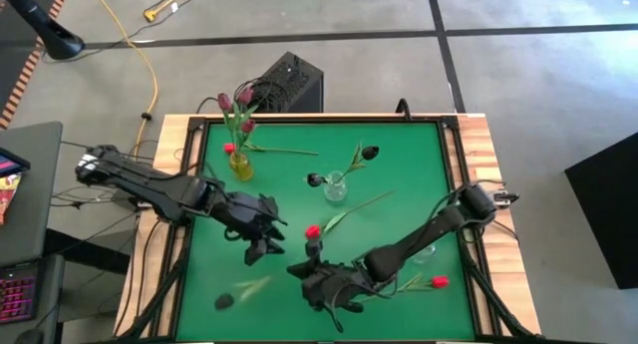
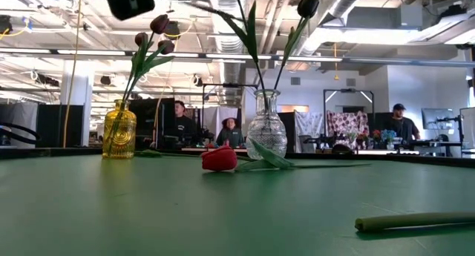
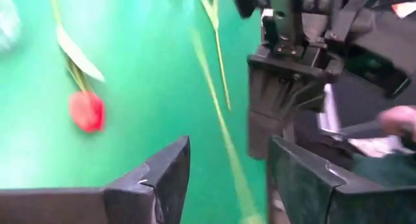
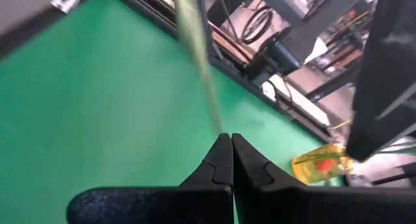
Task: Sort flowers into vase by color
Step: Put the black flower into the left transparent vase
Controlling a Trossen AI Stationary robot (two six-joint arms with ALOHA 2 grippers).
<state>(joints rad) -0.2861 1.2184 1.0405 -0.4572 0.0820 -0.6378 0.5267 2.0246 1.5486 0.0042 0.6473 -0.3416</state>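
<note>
Right wrist view: right pincer [image 4: 224,160] pinching thin green stem [image 4: 195,49]; left pincer [image 3: 227,178] spread. Lift slowly, stem slanting.

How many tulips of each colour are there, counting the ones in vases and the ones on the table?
Red tulips: 3
Dark tulips: 3
Maroon tulips: 3
Total: 9

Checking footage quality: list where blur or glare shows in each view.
High view: a dark flower near the left gripper is smeared by motion. Low view: sharp; ceiling lights glare behind the clear vase. Left wrist view: the green stem streaks. Right wrist view: the stem above the shut right gripper is blurred.
</note>
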